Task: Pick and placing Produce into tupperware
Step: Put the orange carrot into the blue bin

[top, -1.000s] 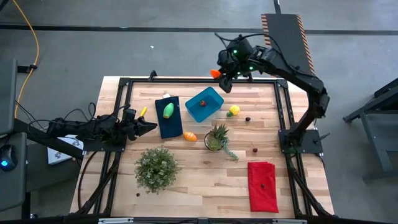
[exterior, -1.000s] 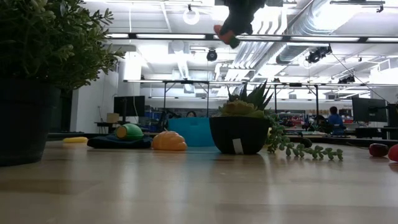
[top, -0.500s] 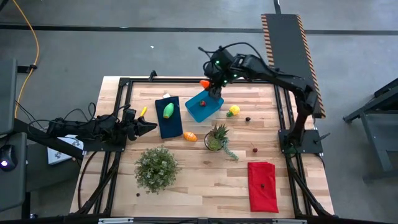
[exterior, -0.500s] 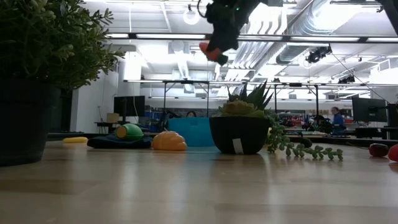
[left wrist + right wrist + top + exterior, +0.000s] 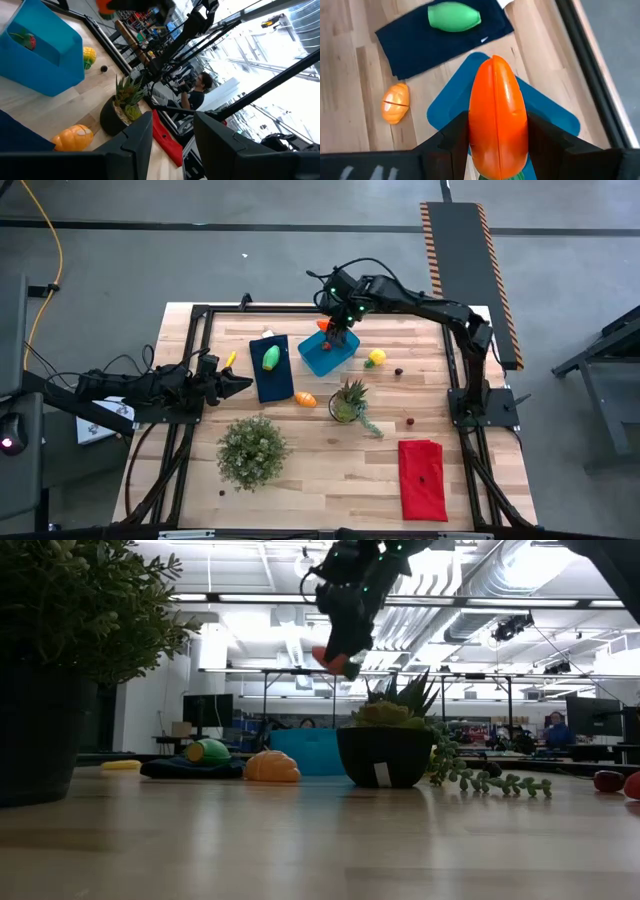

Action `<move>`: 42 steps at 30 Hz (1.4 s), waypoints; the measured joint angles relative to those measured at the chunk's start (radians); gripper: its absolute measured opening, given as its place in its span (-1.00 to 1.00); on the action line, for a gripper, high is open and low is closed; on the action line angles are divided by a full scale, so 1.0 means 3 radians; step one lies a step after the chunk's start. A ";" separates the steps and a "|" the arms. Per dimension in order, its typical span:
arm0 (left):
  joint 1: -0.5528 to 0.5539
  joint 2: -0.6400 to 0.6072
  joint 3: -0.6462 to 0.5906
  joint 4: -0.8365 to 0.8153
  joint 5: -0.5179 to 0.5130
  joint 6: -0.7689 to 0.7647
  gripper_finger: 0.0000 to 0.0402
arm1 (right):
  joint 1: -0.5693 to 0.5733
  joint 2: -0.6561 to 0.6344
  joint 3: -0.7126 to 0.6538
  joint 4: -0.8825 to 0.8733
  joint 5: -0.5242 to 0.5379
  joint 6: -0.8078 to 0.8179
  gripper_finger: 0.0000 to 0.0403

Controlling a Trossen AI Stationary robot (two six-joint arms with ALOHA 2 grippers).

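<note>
Above the blue tupperware [image 5: 327, 348], the carrot [image 5: 497, 116] is clamped in the right gripper [image 5: 495, 145]; released off-centre, it could be bounced off the rim. Left gripper [image 5: 172, 132] is held apart, idle by the table's edge.

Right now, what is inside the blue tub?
The tupperware holds one small red and green piece. In the right wrist view, the carrot in the right gripper covers most of the floor.
</note>
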State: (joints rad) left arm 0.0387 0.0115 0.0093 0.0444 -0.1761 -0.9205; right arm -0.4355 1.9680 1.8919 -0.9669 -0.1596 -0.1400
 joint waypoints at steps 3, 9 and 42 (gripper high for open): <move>0.0000 0.0000 0.0000 0.0000 0.0000 0.0053 -0.35 | 0.0000 0.0110 -0.0001 -0.0003 0.0001 0.0000 -0.27; 0.0000 -0.0001 0.0001 0.0000 0.0000 0.0085 -0.35 | 0.0000 0.0299 -0.0001 -0.0004 0.0001 0.0001 -0.27; 0.0000 0.0000 0.0000 -0.0001 0.0001 0.0114 -0.35 | 0.0014 0.0902 -0.0029 0.0209 0.0013 0.0154 -0.27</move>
State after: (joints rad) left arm 0.0388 0.0115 0.0093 0.0441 -0.1757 -0.8864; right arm -0.4313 2.2387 1.8832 -0.9043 -0.1558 -0.0939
